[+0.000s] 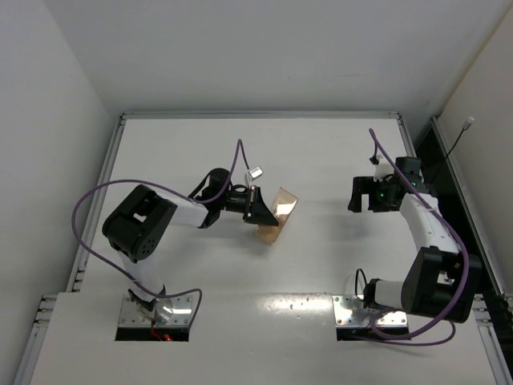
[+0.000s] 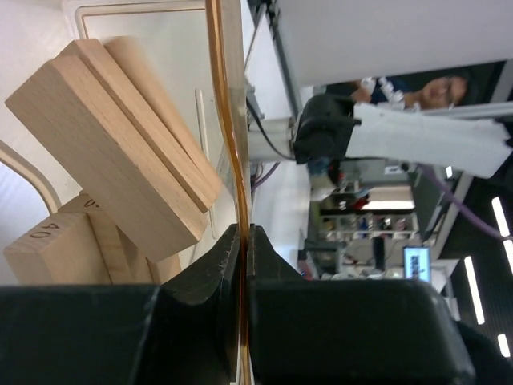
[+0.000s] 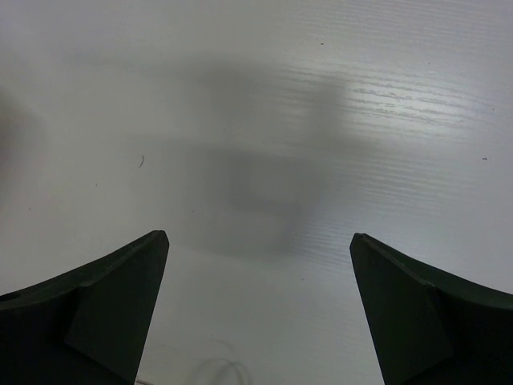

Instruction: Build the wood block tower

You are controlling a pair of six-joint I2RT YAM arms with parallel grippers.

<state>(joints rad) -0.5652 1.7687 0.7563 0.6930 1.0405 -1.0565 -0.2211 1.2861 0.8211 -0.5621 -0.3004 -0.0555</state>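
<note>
Your left gripper (image 2: pixel 240 241) is clamped on the thin wall of the box (image 2: pixel 230 120). The blocks (image 2: pixel 112 152) lie jumbled inside the box, just left of the fingers. Your right gripper (image 3: pixel 258 241) stands wide apart, holding nothing, above the table (image 3: pixel 256 96), well apart from the box.

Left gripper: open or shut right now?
Shut. In the left wrist view the left gripper clamps the thin wall of the amber box, no gap showing.
</note>
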